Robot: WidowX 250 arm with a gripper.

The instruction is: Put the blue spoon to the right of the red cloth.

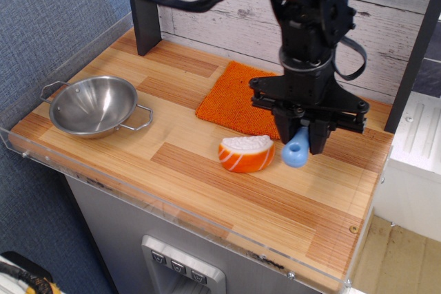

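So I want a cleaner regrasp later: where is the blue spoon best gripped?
By the thick handle, from above, as the gripper has the blue spoon now. Only the handle's holed end shows, hanging below the jaws; the bowl is hidden, and it probably gives flat jaws less to pinch.

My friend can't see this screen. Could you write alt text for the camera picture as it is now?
A black robot hand holds a blue spoon above a wooden table, near the right edge of a red cloth. An orange-and-white toy lies just left of the spoon, and a steel bowl sits far left.
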